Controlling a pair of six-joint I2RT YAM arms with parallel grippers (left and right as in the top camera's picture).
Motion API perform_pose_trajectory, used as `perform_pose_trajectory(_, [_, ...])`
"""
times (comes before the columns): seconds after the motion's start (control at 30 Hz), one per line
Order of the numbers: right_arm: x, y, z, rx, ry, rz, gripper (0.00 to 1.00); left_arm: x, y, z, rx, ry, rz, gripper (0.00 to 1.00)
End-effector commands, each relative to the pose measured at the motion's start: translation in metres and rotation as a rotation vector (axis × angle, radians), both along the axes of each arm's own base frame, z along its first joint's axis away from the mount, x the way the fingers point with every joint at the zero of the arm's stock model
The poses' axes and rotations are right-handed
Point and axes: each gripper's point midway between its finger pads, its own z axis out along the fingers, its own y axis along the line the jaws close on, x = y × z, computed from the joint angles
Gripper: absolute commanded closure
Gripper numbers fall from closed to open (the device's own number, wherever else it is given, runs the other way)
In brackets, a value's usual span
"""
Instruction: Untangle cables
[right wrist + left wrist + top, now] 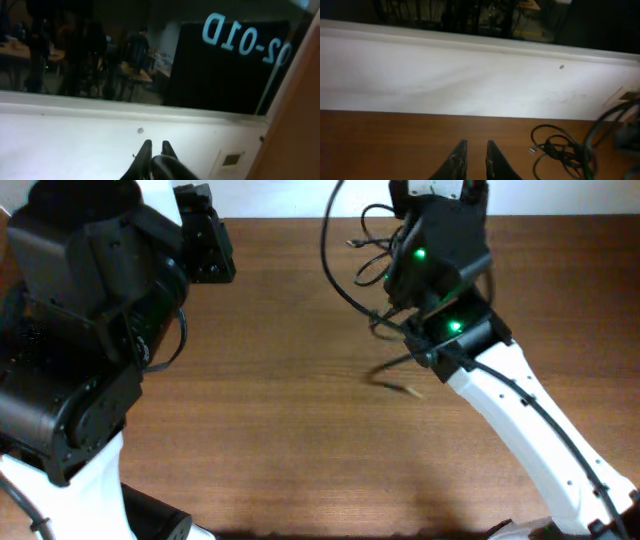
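Observation:
The cables (372,252) are thin black cords, tangled at the back of the wooden table under my right arm. One strand (398,383) trails forward and ends in a small plug. In the left wrist view the tangle (560,150) lies to the right, with a silver plug (532,150) at its edge. My right gripper (156,146) is raised toward the wall and shut on a black cable (172,166) that runs between its fingers. My left gripper (475,146) hovers high over bare wood, left of the tangle, its fingers a little apart with nothing between them.
A white wall (470,80) runs along the table's back edge. The left arm's large black body (90,310) fills the left side. The right arm's white link (540,430) crosses the front right. Bare wood (280,410) lies between the arms.

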Motion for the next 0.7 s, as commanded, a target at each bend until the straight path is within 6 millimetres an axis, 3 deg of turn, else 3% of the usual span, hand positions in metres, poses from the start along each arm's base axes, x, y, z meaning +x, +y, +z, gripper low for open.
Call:
perform_pose_trajectory(0.0, [-0.03, -0.019, 0.04, 0.036, -0.085, -0.018, 0.96, 0.005, 0.001, -0.008, -0.025, 0.032, 0.027, 0.83])
perform_pose_trajectory(0.07, [-0.041, -0.018, 0.052, 0.087, -0.129, 0.009, 0.96, 0.011, -0.005, -0.022, -0.01, 0.081, 0.009, 0.8])
perform_pose_trajectory(0.13, [-0.047, -0.005, 0.054, 0.092, -0.132, 0.044, 0.96, 0.016, -0.018, -0.042, -0.001, 0.157, -0.043, 0.66])
perform_pose_trajectory(0.17, [-0.049, 0.002, 0.054, 0.093, -0.131, 0.061, 0.96, 0.019, -0.024, -0.057, 0.013, 0.21, -0.064, 0.64])
perform_pose_trajectory(0.27, [-0.058, 0.012, 0.063, 0.135, -0.175, 0.092, 0.96, 0.034, -0.051, -0.101, 0.112, 0.347, -0.207, 0.7])
perform_pose_trajectory(0.33, [-0.067, -0.005, 0.073, 0.214, -0.238, 0.032, 0.96, 0.044, -0.062, -0.117, 0.131, 0.385, -0.254, 0.72])
perform_pose_trajectory(0.43, [-0.075, -0.017, 0.083, 0.315, -0.301, 0.017, 0.96, 0.05, -0.071, -0.12, 0.146, 0.377, -0.302, 0.71])
perform_pose_trajectory(0.53, [-0.086, -0.036, 0.077, 0.534, -0.338, -0.007, 0.96, 0.047, -0.077, -0.121, 0.183, 0.367, -0.382, 0.75])
perform_pose_trajectory(0.57, [-0.084, -0.031, 0.073, 0.558, -0.311, 0.04, 0.96, 0.044, -0.082, -0.12, 0.18, 0.361, -0.438, 0.75])
perform_pose_trajectory(0.67, [-0.076, 0.013, 0.056, 0.568, -0.164, 0.325, 0.96, 0.034, -0.091, -0.118, 0.172, 0.341, -0.63, 0.76])
